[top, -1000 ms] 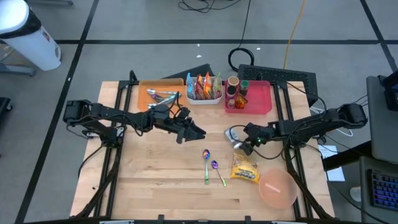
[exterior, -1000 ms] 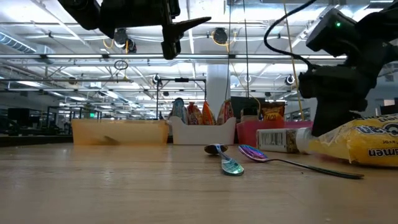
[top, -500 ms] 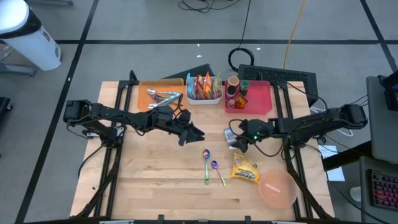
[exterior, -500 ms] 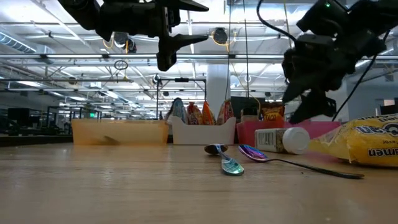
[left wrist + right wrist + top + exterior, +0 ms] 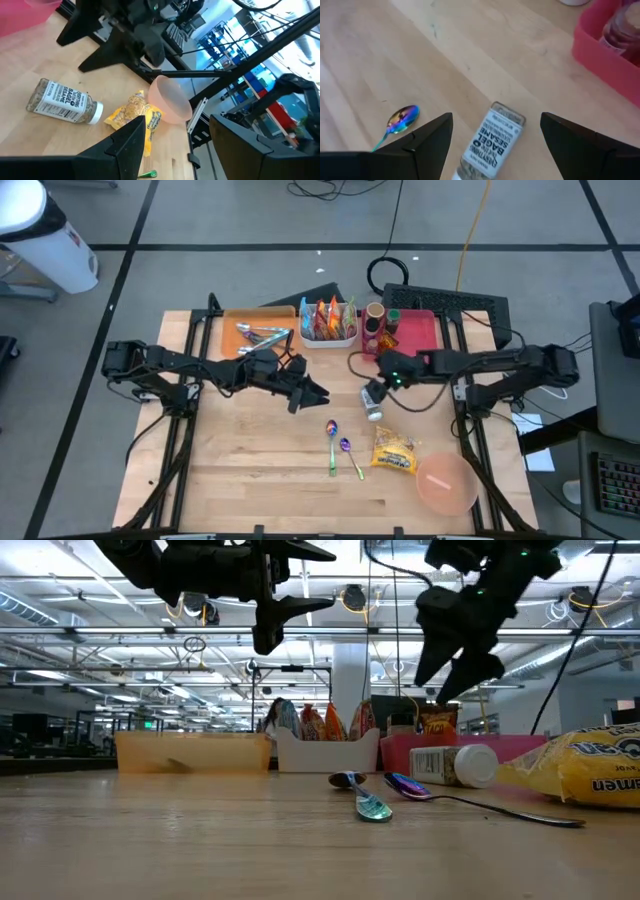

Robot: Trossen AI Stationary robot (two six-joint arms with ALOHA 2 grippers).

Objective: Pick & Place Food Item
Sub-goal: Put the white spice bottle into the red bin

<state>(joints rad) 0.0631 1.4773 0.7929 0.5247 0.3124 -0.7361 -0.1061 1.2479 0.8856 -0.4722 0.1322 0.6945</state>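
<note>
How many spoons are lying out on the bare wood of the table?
2. Both lie side by side near the table's middle: one spoon on the left, the other spoon beside it, nearer the yellow food packet.

Wooden desk (image 5: 250,470), seen from above. Along its far edge stand an orange tray (image 5: 255,335), a white basket (image 5: 328,328) of packets and a red bin (image 5: 410,340). A seasoning jar (image 5: 373,402) lies on its side on the bare wood near the red bin. Nearer the front lie two spoons (image 5: 340,448) side by side, a yellow food packet (image 5: 394,450) just beside them, and a pink bowl (image 5: 446,482) at the front right corner.
</note>
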